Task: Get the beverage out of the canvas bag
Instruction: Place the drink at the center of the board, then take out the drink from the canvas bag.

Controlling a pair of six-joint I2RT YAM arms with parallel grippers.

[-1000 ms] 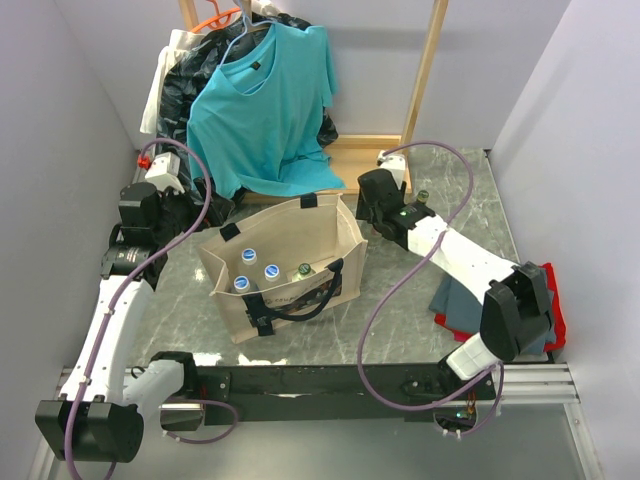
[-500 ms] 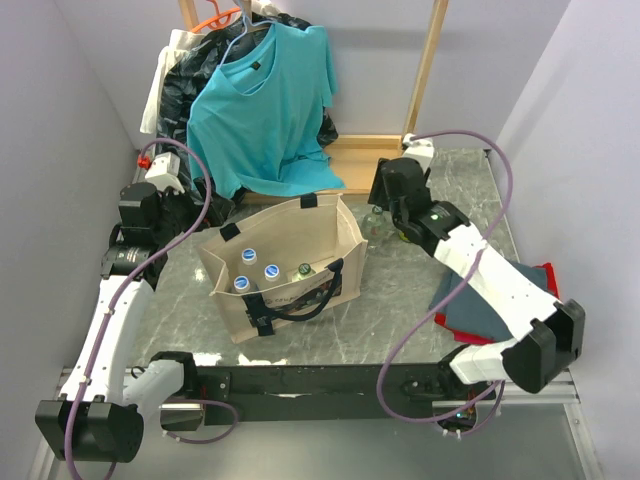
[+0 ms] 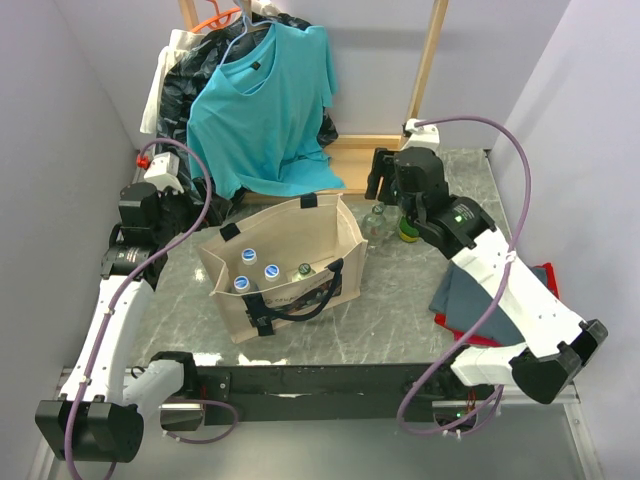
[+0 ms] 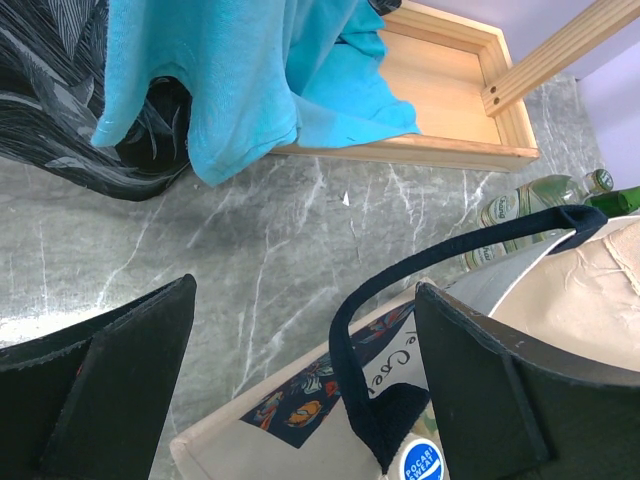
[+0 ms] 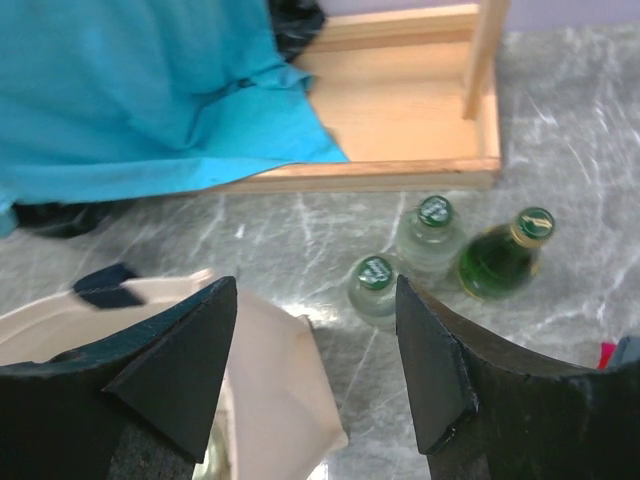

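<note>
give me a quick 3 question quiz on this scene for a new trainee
1. True or false: the right gripper is shut on a bottle.
2. How many bottles stand on the table outside the canvas bag, by the wooden frame? A) one B) three C) five
3. Fill in: the shirt hanging behind the bag is ____ in colour.

Key: 1 false, its jaws stand apart with nothing in them; 2 B; 3 teal.
</note>
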